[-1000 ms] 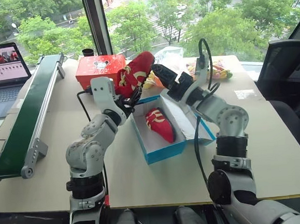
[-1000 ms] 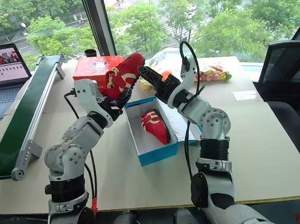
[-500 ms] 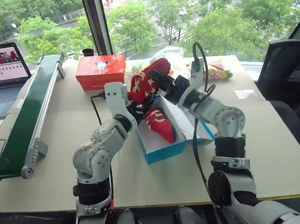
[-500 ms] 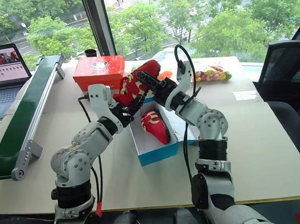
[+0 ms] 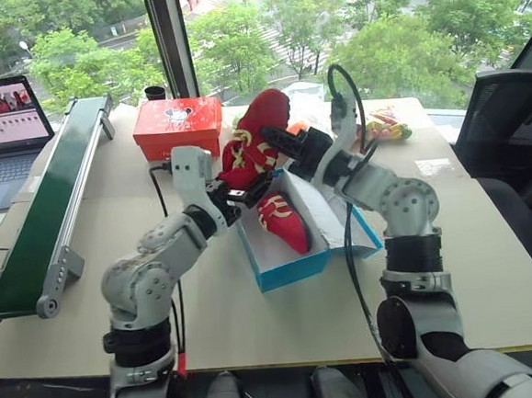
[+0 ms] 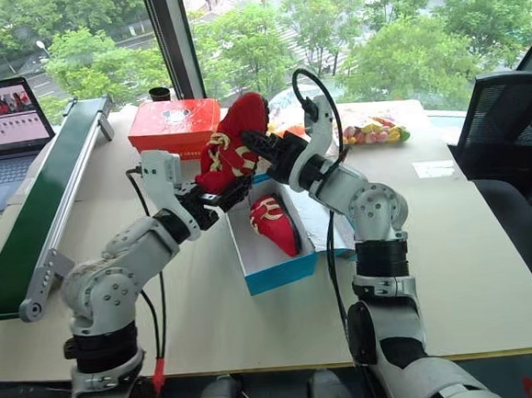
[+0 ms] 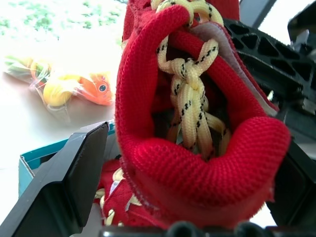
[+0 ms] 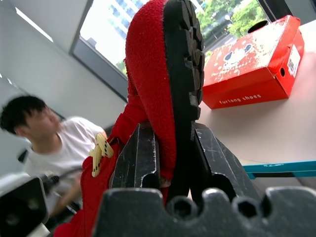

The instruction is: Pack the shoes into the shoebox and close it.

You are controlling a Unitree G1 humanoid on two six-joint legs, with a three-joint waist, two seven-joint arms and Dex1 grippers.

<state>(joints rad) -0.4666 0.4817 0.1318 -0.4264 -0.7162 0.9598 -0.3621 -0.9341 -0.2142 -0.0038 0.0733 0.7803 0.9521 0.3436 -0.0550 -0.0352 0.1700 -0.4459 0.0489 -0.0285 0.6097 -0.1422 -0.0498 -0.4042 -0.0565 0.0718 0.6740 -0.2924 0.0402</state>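
The right end effector (image 6: 254, 146) has now pinched the red shoe (image 6: 235, 137) while the left end effector (image 6: 221, 195) spread wide, so it can go into the blue shoebox (image 6: 276, 274).

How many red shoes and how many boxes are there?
Red shoes: 2, one held up, one lying in the blue shoebox.
Boxes: 2, the blue shoebox and a red box.
Total: 4.
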